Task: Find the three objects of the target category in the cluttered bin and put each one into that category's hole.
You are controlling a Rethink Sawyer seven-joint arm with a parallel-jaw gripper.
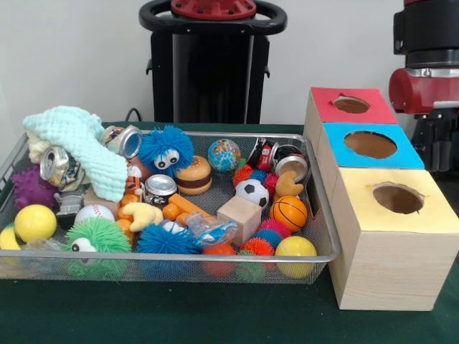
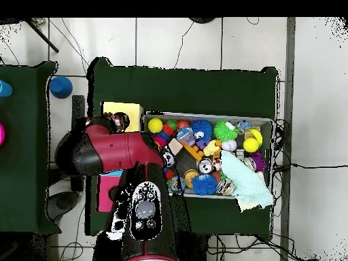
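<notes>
Across the front view, wire bin (image 1: 326,236) sits packed: balls, cans, fuzzy toys, mint cloth (image 1: 82,147). Three boxes beside it, red hole (image 1: 351,104), blue hole (image 1: 370,144), yellow hole (image 1: 398,198), all empty-looking. Arm (image 1: 429,72) parked right, gripper partly visible. From overhead, arm (image 2: 109,149) covers the boxes; gripper hidden, can't tell its state. Looks like search step, nothing picked. Next: swing over bin, pick a target, e.g. can (image 1: 159,188).

No text, label or number can be read anywhere.
</notes>
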